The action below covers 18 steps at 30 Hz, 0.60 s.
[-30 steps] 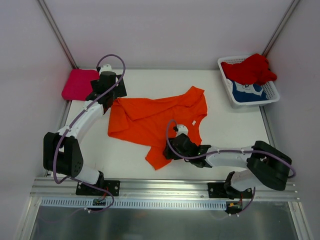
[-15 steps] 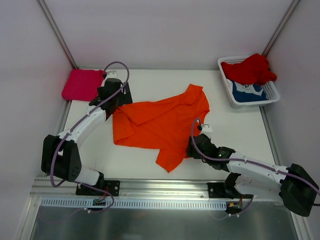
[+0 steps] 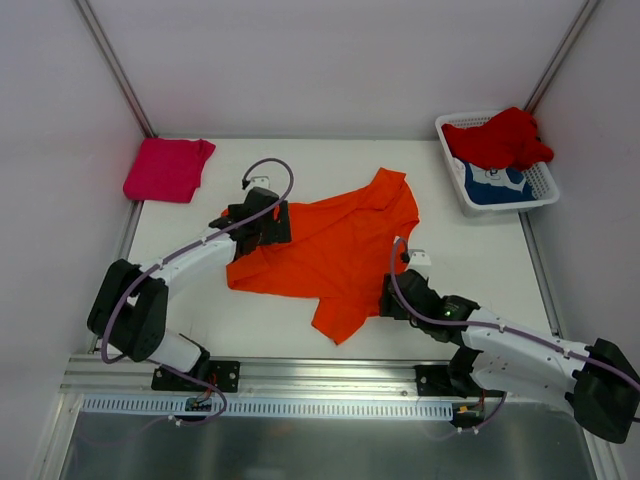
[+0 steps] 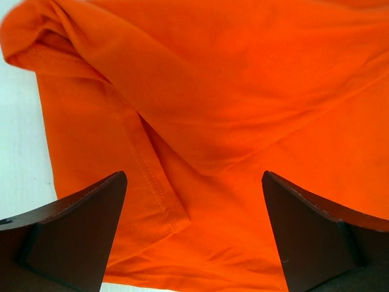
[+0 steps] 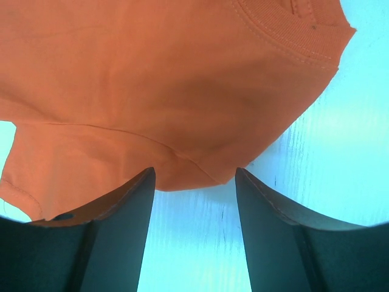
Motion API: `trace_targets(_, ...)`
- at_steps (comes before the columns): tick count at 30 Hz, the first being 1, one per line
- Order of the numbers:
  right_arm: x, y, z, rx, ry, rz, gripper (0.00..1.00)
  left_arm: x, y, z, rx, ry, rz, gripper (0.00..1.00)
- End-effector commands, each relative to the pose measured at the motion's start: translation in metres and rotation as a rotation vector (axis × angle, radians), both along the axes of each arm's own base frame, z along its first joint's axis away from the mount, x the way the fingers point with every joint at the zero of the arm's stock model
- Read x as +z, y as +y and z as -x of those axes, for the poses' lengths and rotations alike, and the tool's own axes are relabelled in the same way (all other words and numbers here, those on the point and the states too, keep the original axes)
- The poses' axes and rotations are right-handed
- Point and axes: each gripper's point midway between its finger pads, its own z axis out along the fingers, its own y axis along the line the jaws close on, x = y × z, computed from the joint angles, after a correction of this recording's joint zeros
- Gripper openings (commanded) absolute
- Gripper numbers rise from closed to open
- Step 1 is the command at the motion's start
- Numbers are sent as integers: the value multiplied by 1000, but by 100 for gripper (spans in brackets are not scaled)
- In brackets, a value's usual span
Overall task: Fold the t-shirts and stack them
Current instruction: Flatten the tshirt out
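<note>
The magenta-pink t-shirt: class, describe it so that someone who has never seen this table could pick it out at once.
Start at the white table and go to its far left corner. There lies the magenta-pink t-shirt, folded compact and flat. Unlike the orange t-shirt spread crumpled mid-table and the red t-shirt and blue t-shirt in the basket far right, it lies alone and tidy.

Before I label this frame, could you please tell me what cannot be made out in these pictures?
Top view: the blue shirt lies mostly under the red shirt in the basket; its white print is too small to read.
Top view: the left arm covers part of the orange shirt.
Left wrist view: the frame cuts the orange shirt off at top and right.
Right wrist view: whether the right gripper touches the hem is unclear.
</note>
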Motion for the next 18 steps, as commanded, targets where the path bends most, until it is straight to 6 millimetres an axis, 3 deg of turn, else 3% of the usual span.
trace_targets(1,15,-1,-5,-8,-32,0,59,-21,4,4,49,39,-10,94)
trace_targets(4,18,-1,-6,-3,-36,0,59,-33,-3,5,27,62,-6,84)
trace_targets(5,19,0,-6,-2,-36,-1,59,-37,-5,6,24,71,-2,63)
trace_targets(6,20,0,-6,-1,-35,-2,59,-37,-7,3,27,57,9,52)
trace_targets(7,21,1,-5,5,-36,-10,59,-42,-6,3,25,58,9,49)
trace_targets(18,31,6,-7,17,-51,-36,59,-61,-26,-9,-16,74,52,53)
